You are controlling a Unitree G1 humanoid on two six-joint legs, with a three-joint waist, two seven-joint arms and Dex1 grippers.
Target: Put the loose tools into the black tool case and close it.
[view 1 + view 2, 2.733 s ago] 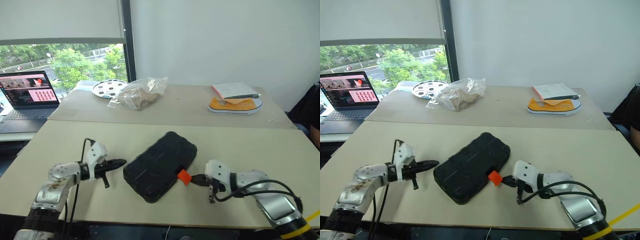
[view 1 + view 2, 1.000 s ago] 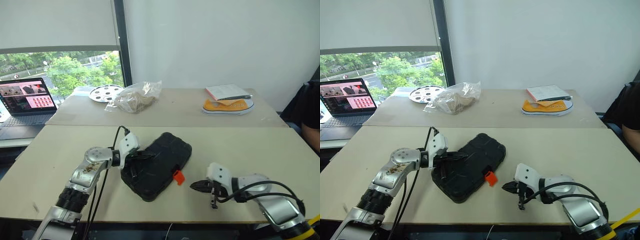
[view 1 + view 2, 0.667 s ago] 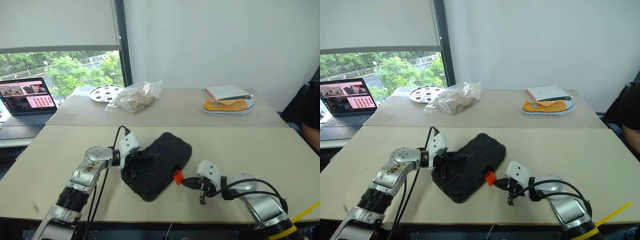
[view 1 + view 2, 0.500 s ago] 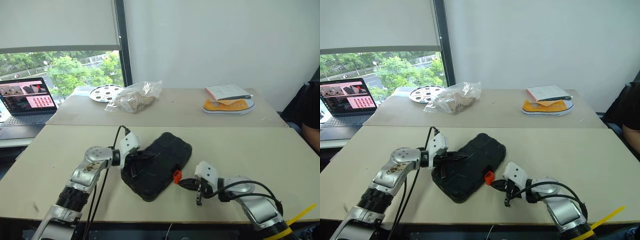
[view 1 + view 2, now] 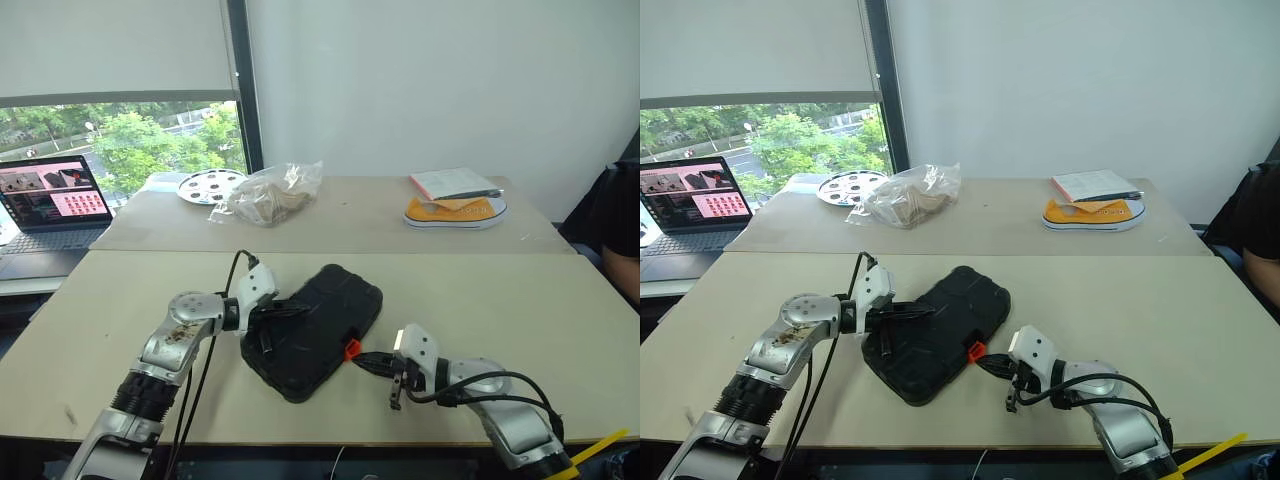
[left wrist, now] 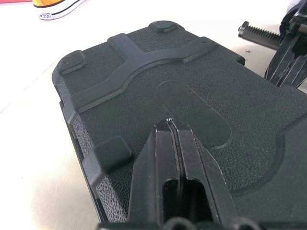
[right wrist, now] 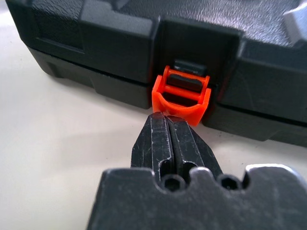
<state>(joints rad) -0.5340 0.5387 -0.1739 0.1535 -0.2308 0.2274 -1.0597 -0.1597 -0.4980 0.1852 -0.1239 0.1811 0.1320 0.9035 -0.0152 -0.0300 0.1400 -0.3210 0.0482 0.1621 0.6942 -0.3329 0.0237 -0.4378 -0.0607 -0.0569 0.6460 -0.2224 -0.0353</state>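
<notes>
Now my right gripper [image 7: 169, 123], fingers pressed together, touches the orange latch [image 7: 182, 94] of the closed black tool case [image 5: 315, 330] on the table [image 5: 480, 290]; my left gripper [image 6: 169, 125], also closed, rests on its lid.

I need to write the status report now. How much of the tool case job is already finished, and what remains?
Looks done: the black tool case lies with its lid down, and I see no loose tools on the table.
In hand: the shut left end effector rests on the lid; the shut right end effector has its tip at the orange latch.
Left: the latch appears to stick out unfastened, so pressing it shut probably remains.
</notes>
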